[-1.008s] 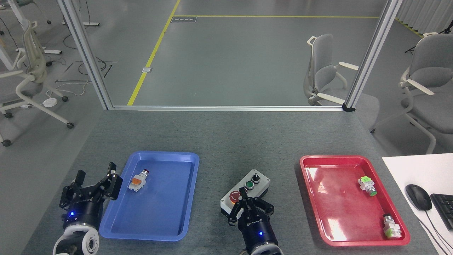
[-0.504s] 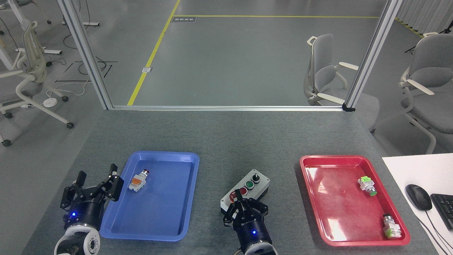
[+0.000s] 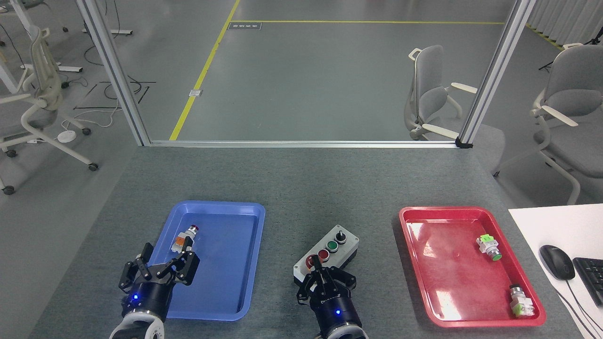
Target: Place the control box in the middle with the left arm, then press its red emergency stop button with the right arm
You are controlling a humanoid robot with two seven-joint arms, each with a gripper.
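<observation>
The control box (image 3: 346, 250), light grey on a black base, lies at a slant on the grey felt of the middle (image 3: 301, 197), between the two trays. Its black knob (image 3: 340, 234), green button (image 3: 332, 245) and small red button (image 3: 323, 254) all show. My right gripper (image 3: 315, 269) comes in from below with its fingers pinched together. Their tips rest on the red emergency stop button (image 3: 309, 261), which is partly covered. My left gripper (image 3: 162, 261) hangs open over the blue tray's near left part, empty, far from the box.
The blue tray (image 3: 226, 282) holds a loose push-button part (image 3: 181, 239) just beyond my left fingers. The red tray (image 3: 452, 282) on the right holds two parts (image 3: 489, 248) (image 3: 520, 302). A mouse (image 3: 557, 262) and keyboard sit at the far right. A metal frame rail (image 3: 301, 143) borders the table's back.
My left gripper has moved right, from beside the blue tray to over its near left part. My right gripper has shifted slightly left and down, fingertips staying at the big red button.
</observation>
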